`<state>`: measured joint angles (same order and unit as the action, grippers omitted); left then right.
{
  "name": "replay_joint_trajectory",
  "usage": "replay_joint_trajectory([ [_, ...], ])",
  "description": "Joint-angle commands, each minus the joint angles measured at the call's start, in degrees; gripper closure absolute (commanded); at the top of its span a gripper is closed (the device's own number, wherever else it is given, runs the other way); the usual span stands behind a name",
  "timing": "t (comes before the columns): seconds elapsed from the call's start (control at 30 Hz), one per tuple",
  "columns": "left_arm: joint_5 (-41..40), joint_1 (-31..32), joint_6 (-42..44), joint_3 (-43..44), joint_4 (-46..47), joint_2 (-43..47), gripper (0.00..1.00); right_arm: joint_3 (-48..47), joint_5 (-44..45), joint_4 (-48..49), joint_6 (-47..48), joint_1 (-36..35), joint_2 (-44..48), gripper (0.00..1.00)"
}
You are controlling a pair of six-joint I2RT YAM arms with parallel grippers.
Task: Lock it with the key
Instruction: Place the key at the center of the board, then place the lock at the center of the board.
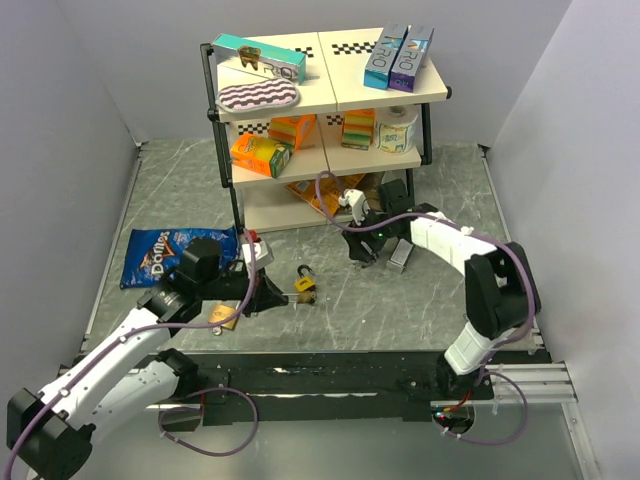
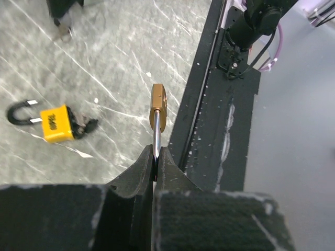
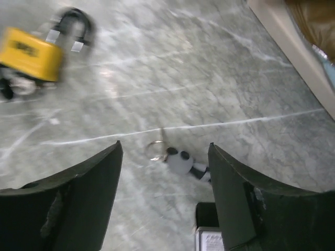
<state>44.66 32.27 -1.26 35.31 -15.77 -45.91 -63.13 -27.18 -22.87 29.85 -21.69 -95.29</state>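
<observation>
Near the front edge of the table [image 1: 400, 310] my left gripper [image 2: 155, 156] pinches one brass padlock [image 2: 158, 107] by its shackle, my right gripper [image 3: 165, 151] spreads over one ringed key [image 3: 180, 161], and one yellow padlock [image 1: 305, 285] lies between on bare marble.

You are working in a robotics lab. Plain grey walls [image 1: 60, 120] are boxing in a marbled tabletop [image 1: 400, 300], and a left arm [image 1: 110, 360] and a right arm [image 1: 450, 245] are sitting bolted to a black rail [image 1: 330, 375] at its near edge, with purple cables [image 2: 278, 39] trailing nearby. A small shelf [image 1: 335, 78] is carrying checkerboard markers [image 1: 352, 47] and staged grocery boxes [image 1: 262, 153], while a chip bag [image 1: 165, 255] and a yellow padlock [image 1: 305, 285] are lying out as props.
</observation>
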Motion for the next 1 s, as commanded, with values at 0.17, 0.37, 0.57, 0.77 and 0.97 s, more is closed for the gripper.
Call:
replay_joint_trajectory([
  [0.17, 1.3, -0.2, -12.3, 6.3, -2.2, -8.5, 0.99, 4.6, -8.0, -1.6, 3.7, -4.0, 22.2, 0.10],
  [0.37, 6.3, -0.4, -22.2, 9.4, -2.0, -17.6, 0.99, 7.1, -3.3, -1.8, 7.5, -17.2, 29.5, 0.10],
  [0.57, 8.7, -1.9, -28.0, 10.0, -0.9, -19.6, 0.99, 4.8, -0.3, -3.8, 6.0, -25.5, 28.6, 0.11],
  [0.77, 10.7, -3.3, -35.4, 6.8, 4.7, -18.1, 0.99, 6.5, 3.2, -0.8, 6.0, -30.4, 27.6, 0.13],
  [0.97, 9.7, -3.6, -37.2, 6.4, 4.6, -16.9, 0.99, 6.7, 4.8, 0.3, 4.3, -33.1, 26.1, 0.18],
])
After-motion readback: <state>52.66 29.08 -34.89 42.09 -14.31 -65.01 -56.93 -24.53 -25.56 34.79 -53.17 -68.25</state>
